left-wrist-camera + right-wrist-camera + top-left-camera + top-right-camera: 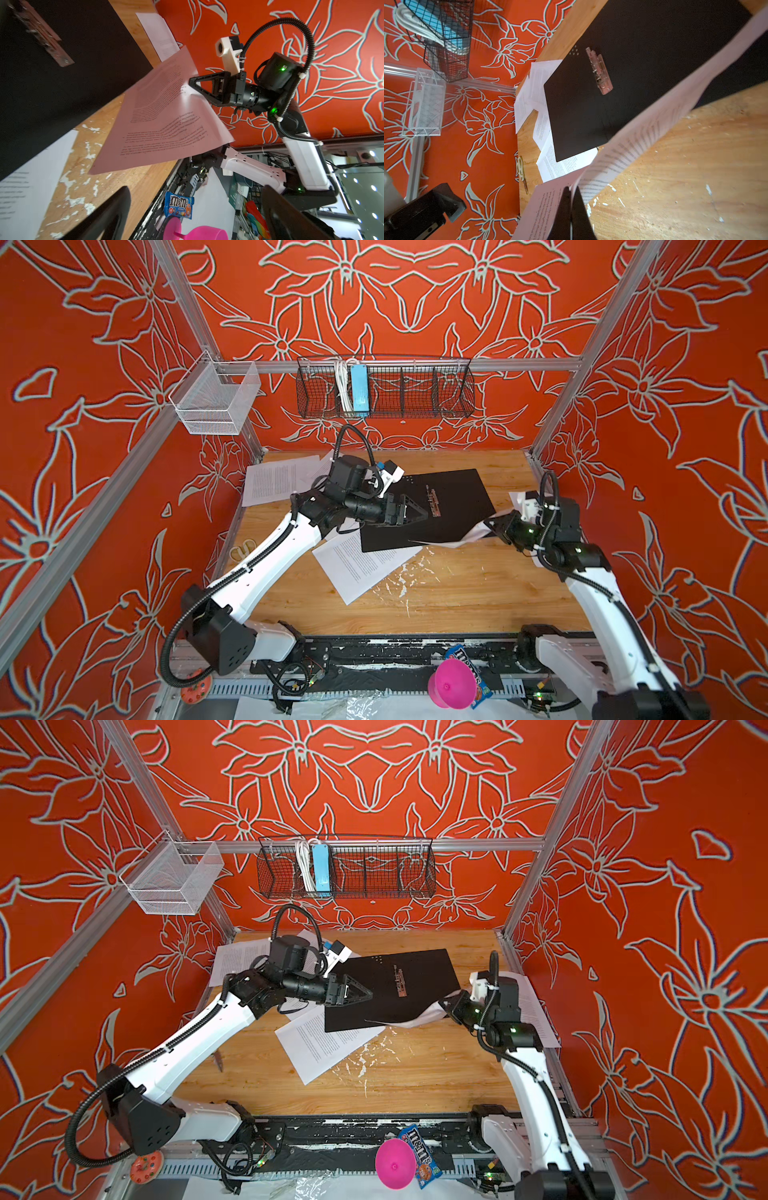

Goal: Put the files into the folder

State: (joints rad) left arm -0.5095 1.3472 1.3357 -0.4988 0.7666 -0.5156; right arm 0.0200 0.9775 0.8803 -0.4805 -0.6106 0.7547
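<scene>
The folder lies open at the middle back of the table, black inside up, with its metal clip showing. My right gripper is shut on one printed sheet, which hangs lifted over the folder's right front corner. My left gripper hovers open over the folder's left half with nothing between its fingers. More files lie loose on the table. One is partly under the folder's front edge, and others are at the back left.
A black wire basket on the back wall holds a light-blue power strip. A white mesh basket hangs at the left. Scissors lie by the table's left edge. A pink cup and an M&M's bag sit at the front.
</scene>
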